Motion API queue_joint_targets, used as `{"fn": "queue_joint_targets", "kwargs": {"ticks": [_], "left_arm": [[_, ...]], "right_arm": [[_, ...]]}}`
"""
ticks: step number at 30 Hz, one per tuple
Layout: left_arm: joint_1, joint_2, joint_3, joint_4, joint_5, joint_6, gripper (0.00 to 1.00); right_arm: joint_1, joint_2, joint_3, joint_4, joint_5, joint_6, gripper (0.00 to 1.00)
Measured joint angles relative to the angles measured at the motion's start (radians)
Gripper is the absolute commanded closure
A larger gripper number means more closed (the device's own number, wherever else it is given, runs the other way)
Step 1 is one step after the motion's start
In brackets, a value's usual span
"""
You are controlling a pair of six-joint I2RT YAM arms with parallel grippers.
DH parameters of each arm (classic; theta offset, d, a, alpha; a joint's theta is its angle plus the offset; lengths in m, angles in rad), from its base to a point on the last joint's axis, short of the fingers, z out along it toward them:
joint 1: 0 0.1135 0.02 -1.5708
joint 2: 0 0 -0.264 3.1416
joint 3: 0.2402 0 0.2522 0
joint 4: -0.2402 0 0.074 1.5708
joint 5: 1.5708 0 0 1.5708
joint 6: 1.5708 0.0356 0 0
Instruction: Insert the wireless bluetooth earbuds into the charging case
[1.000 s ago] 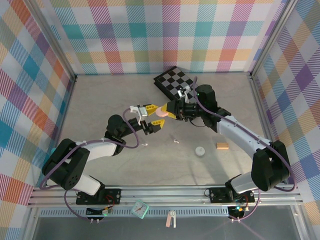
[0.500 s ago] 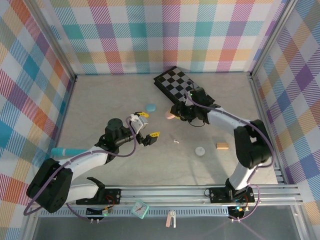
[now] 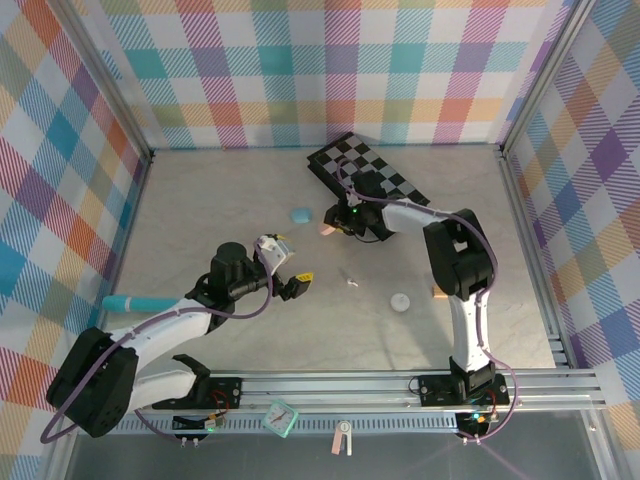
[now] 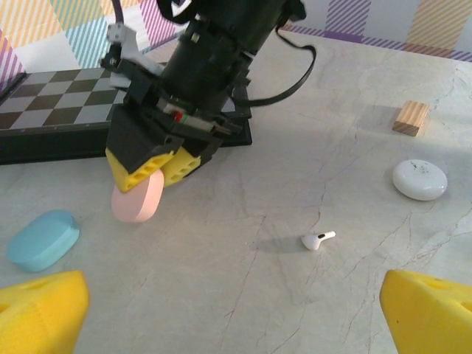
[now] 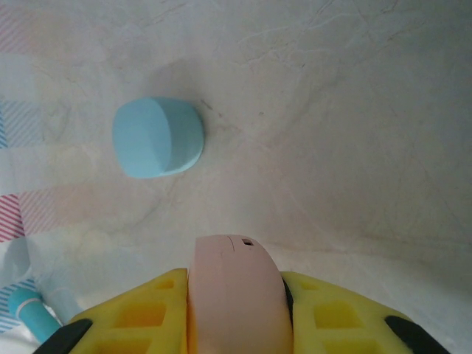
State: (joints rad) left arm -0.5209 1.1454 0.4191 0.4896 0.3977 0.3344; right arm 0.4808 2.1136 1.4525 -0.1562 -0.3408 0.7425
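Right jaws hold the pink case [image 5: 237, 295], long end toward the blue case [image 5: 158, 137]. Left jaws spread wide. White earbud [image 4: 318, 240] lies on bare tabletop [image 4: 332, 147] near the pink case.

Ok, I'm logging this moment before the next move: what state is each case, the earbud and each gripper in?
pink case: closed, clamped between yellow fingers.
right gripper: shut on the pink case.
left gripper: open, holding nothing.
blue case: closed, lying free.
white case: closed, lying free.
white earbud: lying loose, outside every case.
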Motion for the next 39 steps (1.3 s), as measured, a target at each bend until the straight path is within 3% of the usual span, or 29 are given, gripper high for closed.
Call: {"fn": "queue_joint_targets", "kwargs": {"ticks": [2,7,11,19,23,26,31,39], "left_arm": [[-0.001,-0.002,0.000,0.000,0.000,0.000,0.00],[-0.012,0.006,0.000,0.003,0.001,0.000,0.00],[-0.037,0.030,0.000,0.008,0.002,0.001,0.00],[-0.058,0.086,0.009,0.019,0.010,0.004,0.00],[-0.060,0.090,0.027,0.029,0.023,0.008,0.00],[-0.060,0.090,0.038,0.035,0.035,0.016,0.00],[-0.060,0.090,0.040,0.035,0.050,0.023,0.00],[-0.060,0.085,0.043,0.028,0.056,0.030,0.00]], "right_arm": [[0.001,0.025,0.024,-0.010,0.008,-0.002,0.71],[0.003,0.039,0.055,-0.057,0.049,-0.039,0.40],[0.003,-0.003,0.035,-0.108,0.117,-0.102,0.27],[0.003,-0.393,-0.190,-0.188,0.269,-0.244,0.13],[0.003,-0.537,-0.252,-0.332,0.356,-0.354,0.10],[0.003,-0.555,-0.259,-0.509,0.391,-0.435,0.10],[0.015,-0.508,-0.258,-0.779,0.401,-0.514,0.09],[0.031,-0.362,-0.257,-0.936,0.402,-0.555,0.13]]}}
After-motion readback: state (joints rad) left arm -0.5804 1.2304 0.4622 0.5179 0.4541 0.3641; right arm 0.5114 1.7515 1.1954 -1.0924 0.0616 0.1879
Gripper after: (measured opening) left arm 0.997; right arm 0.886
